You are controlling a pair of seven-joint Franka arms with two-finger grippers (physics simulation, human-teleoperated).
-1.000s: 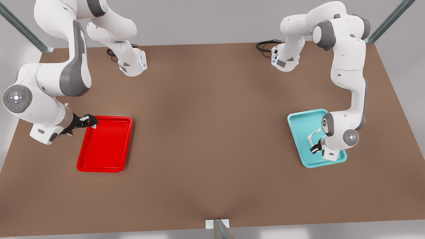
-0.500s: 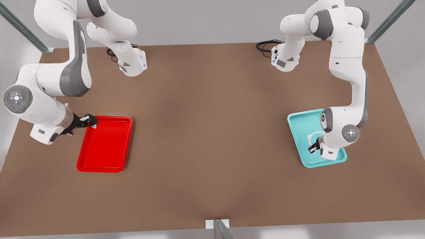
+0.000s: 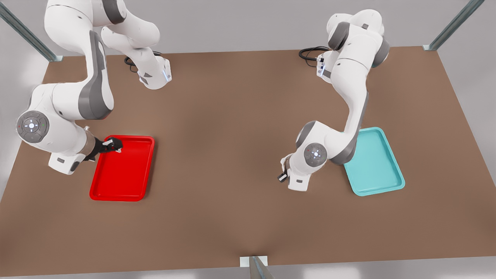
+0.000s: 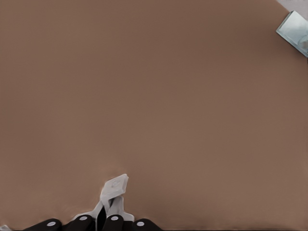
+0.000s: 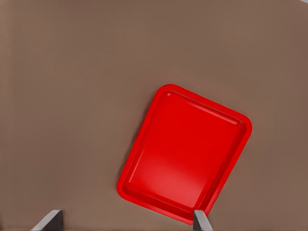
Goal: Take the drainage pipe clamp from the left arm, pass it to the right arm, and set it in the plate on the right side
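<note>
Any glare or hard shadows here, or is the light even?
Front view: even light on the table; right wrist view: soft sheen on the red tray near the right gripper; left wrist view: no glare on the drainage pipe clamp in the left gripper.

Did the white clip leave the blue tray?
Yes. The left tool carried the white clip off the blue tray, out over the bare table toward the red tray. The right tool waits there.

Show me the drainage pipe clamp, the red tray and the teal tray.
drainage pipe clamp [image 4: 114,185], left wrist view, on its flared end tab.
red tray [image 5: 185,149], right wrist view, on its bare floor.
teal tray [image 3: 374,162], front view, on its bare floor.
</note>
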